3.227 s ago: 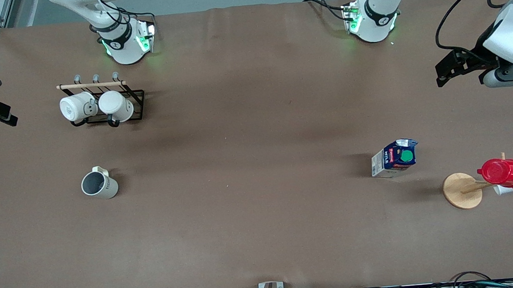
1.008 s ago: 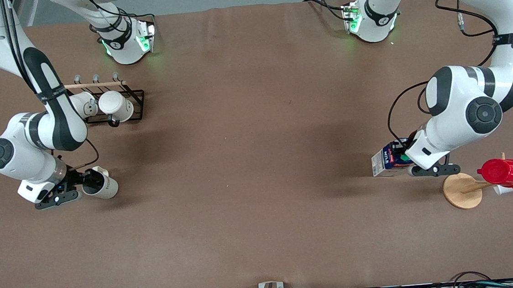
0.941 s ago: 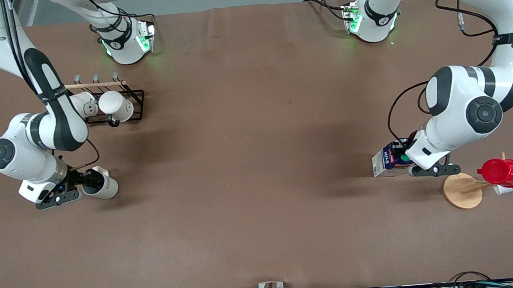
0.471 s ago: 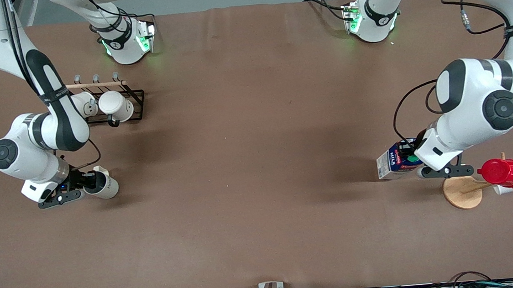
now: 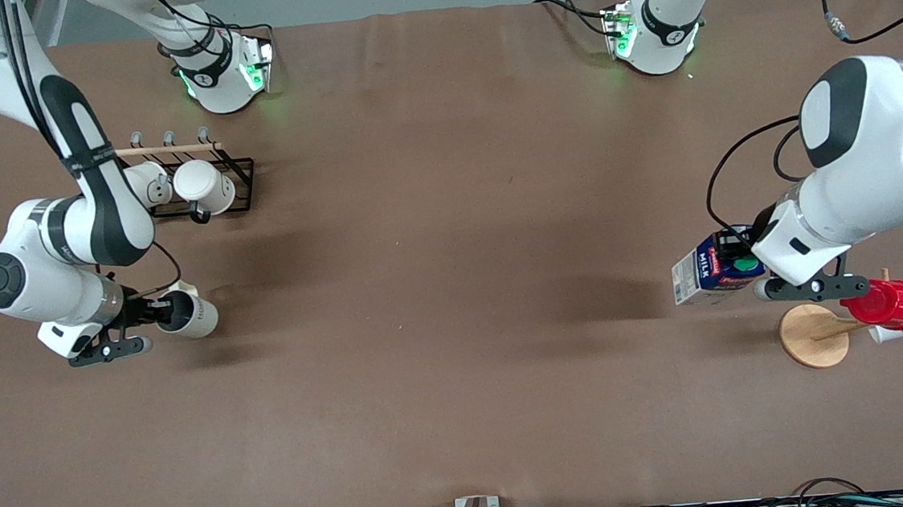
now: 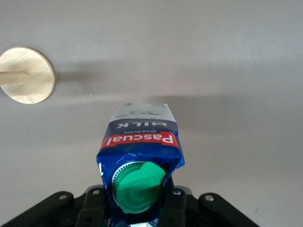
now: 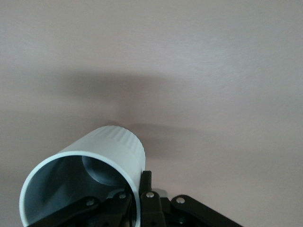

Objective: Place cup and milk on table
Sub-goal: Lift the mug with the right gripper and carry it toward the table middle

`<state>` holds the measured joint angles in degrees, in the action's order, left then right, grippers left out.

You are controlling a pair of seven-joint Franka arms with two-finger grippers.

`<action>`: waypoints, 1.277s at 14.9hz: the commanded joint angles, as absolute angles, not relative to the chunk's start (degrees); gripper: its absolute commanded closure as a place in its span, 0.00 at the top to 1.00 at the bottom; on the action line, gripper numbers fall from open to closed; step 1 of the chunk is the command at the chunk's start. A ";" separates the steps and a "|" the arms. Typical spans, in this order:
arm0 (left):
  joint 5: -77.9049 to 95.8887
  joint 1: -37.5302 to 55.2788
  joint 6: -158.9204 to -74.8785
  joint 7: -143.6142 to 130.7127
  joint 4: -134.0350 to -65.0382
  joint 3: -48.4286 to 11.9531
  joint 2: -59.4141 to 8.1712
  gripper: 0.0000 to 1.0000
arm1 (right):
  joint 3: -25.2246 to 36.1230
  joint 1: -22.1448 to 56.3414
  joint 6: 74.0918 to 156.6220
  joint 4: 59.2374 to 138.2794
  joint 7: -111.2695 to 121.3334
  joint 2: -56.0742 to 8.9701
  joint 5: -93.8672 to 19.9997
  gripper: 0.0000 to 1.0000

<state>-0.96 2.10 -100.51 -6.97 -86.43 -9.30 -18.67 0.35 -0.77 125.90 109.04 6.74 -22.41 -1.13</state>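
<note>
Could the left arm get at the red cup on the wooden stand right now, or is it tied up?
Probably not yet. The left gripper is shut on the milk, lifted off the table. The red cup hangs on the wooden stand just beside that gripper, so reach looks fine once the milk is set down.

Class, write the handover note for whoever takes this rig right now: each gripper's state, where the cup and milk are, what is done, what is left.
Right gripper: shut on the cup by its rim, lifted over the table at the right arm's end.
Left gripper: shut on the milk at its capped top, raised beside the wooden mug tree.
Done: both picked up.
Left: set both down on the table and release.
</note>
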 commanded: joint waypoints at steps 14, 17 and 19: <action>-1.41 2.55 -96.33 -7.82 -83.94 -11.60 -16.61 0.38 | -14.85 22.66 122.69 85.52 -65.47 -38.75 9.75 0.00; -1.32 2.72 -96.33 -7.82 -83.94 -12.04 -16.61 0.38 | -14.85 24.17 125.58 85.43 -68.02 -39.99 9.93 0.01; -1.32 2.81 -96.42 -8.78 -83.67 -13.35 -16.79 0.38 | -14.85 25.31 126.65 85.52 -68.12 -40.87 10.02 0.02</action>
